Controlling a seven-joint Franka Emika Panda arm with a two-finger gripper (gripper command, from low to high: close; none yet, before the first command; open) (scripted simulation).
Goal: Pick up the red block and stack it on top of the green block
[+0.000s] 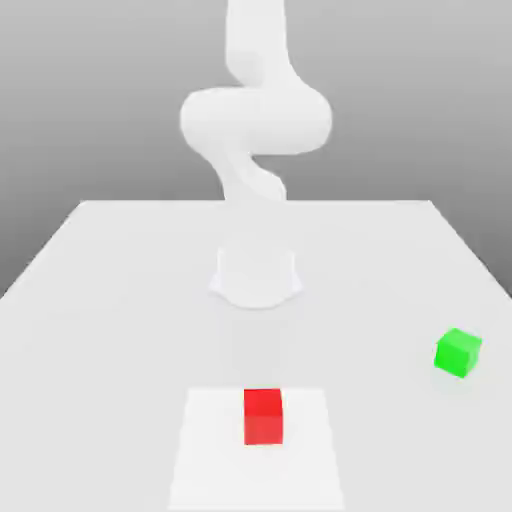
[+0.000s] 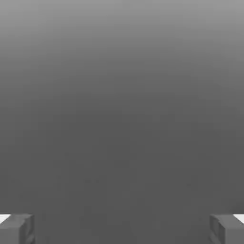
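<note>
- The gripper (image 2: 122, 229) stands wide open, its two fingers (image 2: 16, 229) well apart, with nothing held between them.
- Past the fingertips lies only plain grey backdrop (image 2: 122, 119), so the hand seems to be aimed away from both blocks. A descent begun before it is turned and lined up could miss the red block or knock it.
- The arm (image 1: 256, 120) rises above its base (image 1: 256, 280) at the far part of the table (image 1: 110, 330); the grasp is, I judge, still to be set up.
- The red block (image 1: 263, 418) sits flat on a white patch (image 1: 215, 475), nearly square to the exterior view. If the fingers come down off-centre or skewed to its faces, one could land on its top or push it aside; closing too high might let it slip.
- The green block (image 1: 458, 353) rests on the table well apart, towards the exterior view's right, and turned at an angle. Carried too low, the red block could strike it; released off-centre or tilted, it could topple from the stack.
</note>
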